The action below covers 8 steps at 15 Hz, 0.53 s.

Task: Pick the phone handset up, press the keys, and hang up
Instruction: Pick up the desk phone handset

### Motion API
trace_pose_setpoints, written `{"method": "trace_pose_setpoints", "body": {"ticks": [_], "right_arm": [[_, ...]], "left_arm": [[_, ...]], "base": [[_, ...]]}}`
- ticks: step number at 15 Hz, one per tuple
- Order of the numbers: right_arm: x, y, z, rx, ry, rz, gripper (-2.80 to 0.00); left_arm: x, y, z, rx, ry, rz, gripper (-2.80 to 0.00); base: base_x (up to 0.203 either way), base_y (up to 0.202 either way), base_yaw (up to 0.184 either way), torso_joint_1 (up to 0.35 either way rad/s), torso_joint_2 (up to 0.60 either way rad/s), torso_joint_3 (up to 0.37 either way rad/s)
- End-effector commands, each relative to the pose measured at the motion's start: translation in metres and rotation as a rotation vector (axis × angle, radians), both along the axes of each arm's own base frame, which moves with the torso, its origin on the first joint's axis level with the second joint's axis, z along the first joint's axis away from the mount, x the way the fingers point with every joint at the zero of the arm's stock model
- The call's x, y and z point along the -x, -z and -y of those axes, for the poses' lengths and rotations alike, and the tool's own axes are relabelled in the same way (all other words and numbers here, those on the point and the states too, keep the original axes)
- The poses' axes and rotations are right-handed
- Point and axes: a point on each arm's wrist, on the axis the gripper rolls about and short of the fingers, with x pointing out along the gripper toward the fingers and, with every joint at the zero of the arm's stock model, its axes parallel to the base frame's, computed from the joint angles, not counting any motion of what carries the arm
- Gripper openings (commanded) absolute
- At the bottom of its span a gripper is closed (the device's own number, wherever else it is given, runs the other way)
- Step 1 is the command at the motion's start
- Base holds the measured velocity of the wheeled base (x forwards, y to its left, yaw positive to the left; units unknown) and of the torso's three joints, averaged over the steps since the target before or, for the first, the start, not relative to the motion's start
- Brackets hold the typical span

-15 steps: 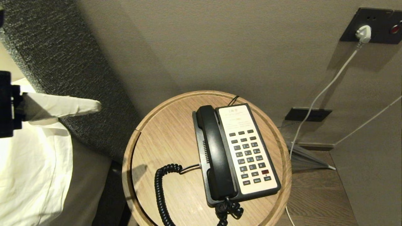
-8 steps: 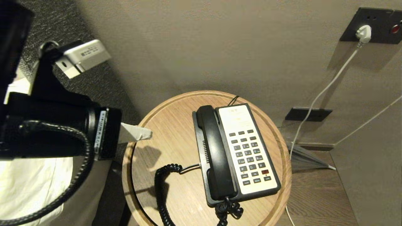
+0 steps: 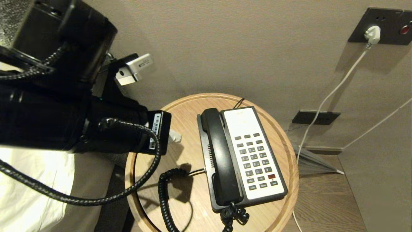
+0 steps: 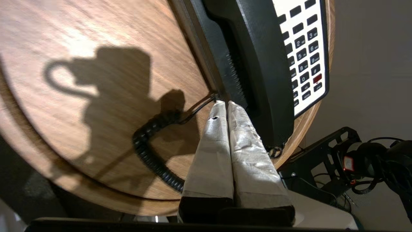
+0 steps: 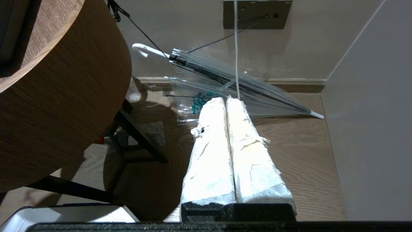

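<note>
A round wooden side table (image 3: 180, 112) stands against a beige wall (image 3: 225, 45), on dark wood-plank floor (image 3: 325, 199). A white plug (image 3: 372, 34) sits in a dark wall socket plate (image 3: 389, 19), its cable trailing down. A clear folded umbrella (image 5: 231, 87) lies along the skirting; white bedding (image 3: 29, 190) at left.

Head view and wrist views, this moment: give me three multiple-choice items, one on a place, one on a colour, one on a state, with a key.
1. Where does the long glossy black phone handset lie?
A. In its cradle on the flat black phone base, beside the keys
B. On the wood floor
C. In a gripper

2. What colour is the odd one among the small dark grey rectangular keys?
A. Green
B. Red
C. Yellow

3. How do the left gripper's fingers stand?
A. Wide apart
B. Clamped on the black coiled cord
C. Pressed together, empty

Key: 1 A, the handset rests on the base on the round wooden table. 2 B, one red key low in the pad. 3 C, the left wrist view shows both fingers touching, nothing between.
</note>
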Motion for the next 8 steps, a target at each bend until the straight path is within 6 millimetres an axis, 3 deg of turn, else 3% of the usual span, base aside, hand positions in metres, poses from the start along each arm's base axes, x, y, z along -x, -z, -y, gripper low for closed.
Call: {"method": "trace_pose_setpoints", "body": {"ticks": [1, 8], "right_arm": [[-0.001, 0.002, 0.000, 0.000, 0.000, -0.007, -2.80], [-0.001, 0.002, 0.000, 0.000, 0.000, -0.007, -2.80]], "left_arm": [[-0.006, 0.007, 0.014, -0.020, 0.016, -0.027, -2.80], [-0.011, 0.014, 0.033, -0.006, 0.023, -0.080, -2.80]], "base": [[0.000, 0.000, 0.000, 0.000, 0.00, 0.000], [0.000, 0.000, 0.000, 0.000, 0.00, 0.000]]}}
